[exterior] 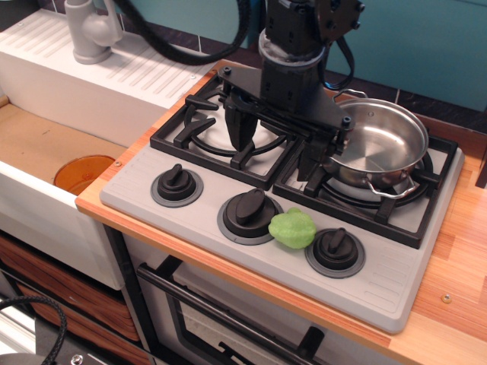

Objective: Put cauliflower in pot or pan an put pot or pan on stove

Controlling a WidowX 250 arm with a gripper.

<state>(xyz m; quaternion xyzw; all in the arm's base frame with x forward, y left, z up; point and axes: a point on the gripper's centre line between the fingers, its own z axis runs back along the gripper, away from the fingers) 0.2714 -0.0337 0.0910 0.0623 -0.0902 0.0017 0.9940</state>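
Observation:
The light-green cauliflower (292, 228) lies on the grey front panel of the stove (396, 283), between the middle knob (247, 209) and the right knob (335, 249). The shiny steel pot (380, 141) sits on the right burner grate and is empty. My gripper (278, 148) hangs over the middle of the cooktop, between the two burners and behind the cauliflower. Its black fingers are spread apart, one finger (242, 128) over the left grate and the other next to the pot's left rim. It holds nothing.
A third knob (176, 185) sits at the front left of the stove. A sink at the left holds an orange dish (84, 173). Behind it are a white drainboard (114, 76) and a grey faucet (90, 30). The wooden counter (456, 251) runs along the right. The oven handle (228, 319) is below.

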